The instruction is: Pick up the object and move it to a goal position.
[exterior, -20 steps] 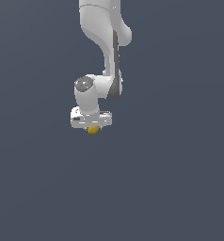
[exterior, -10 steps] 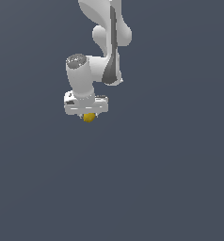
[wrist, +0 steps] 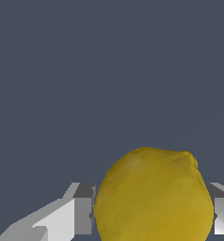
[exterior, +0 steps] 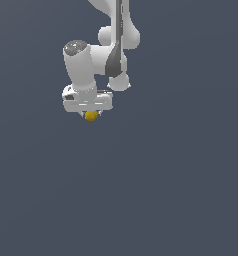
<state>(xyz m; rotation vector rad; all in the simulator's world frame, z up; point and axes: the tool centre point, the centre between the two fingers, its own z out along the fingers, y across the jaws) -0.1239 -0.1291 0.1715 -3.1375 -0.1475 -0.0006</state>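
— Lemon-like yellow-orange oval lump [exterior: 91, 116], where is it?

— It sits between the two grey-white fingers [wrist: 67, 217] of the white robot gripper [exterior: 91, 114], under the white arm [exterior: 98, 57], in the upper part of the exterior view, a little to that view's left.

— Is the gripper closed?

— Yes, it is closed on the lump. In the wrist view the lump [wrist: 154, 195] fills the gap, with a finger touching each side. Around it is only plain dark grey-blue background [exterior: 181, 190].
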